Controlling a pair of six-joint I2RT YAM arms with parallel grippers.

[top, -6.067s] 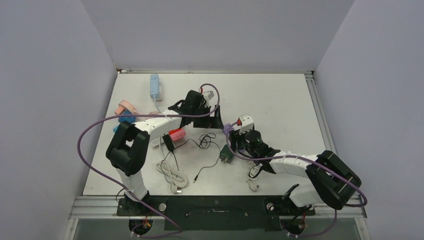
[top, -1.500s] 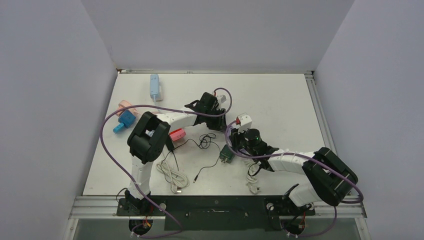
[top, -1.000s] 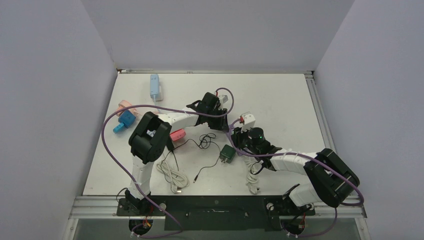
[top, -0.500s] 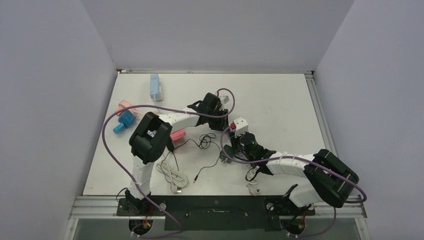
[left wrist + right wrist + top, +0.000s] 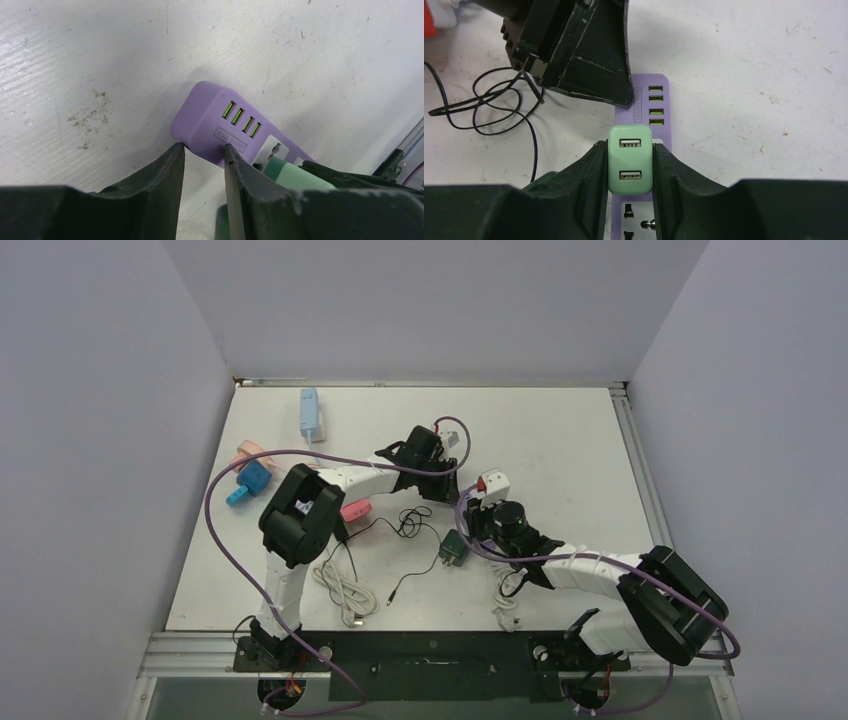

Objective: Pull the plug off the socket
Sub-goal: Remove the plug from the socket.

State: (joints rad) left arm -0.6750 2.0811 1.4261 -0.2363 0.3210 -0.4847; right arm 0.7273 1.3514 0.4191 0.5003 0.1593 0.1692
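A purple socket strip [image 5: 657,105] with green USB slots lies flat on the white table. A pale green plug [image 5: 630,165] with two USB ports stands over it, and my right gripper [image 5: 629,146] is shut on the plug's two sides. Whether its prongs still sit in the strip I cannot tell. My left gripper [image 5: 202,147] is shut on the corner of the purple socket strip [image 5: 210,117] at its USB end, fingertips touching it. In the top view both grippers meet mid-table, left gripper [image 5: 445,480] above right gripper [image 5: 472,515], hiding the strip.
A free outlet [image 5: 640,220] shows on the strip below the plug. A black thin cable [image 5: 410,520] and a dark green adapter [image 5: 453,547] lie just left of my right gripper. Further left are a pink item [image 5: 353,510], a white cable [image 5: 345,590], a blue cube [image 5: 250,480] and a light blue block [image 5: 310,412].
My right wrist swung slightly left and then back right, having closed on the plug. The left arm moved down and across to the strip.
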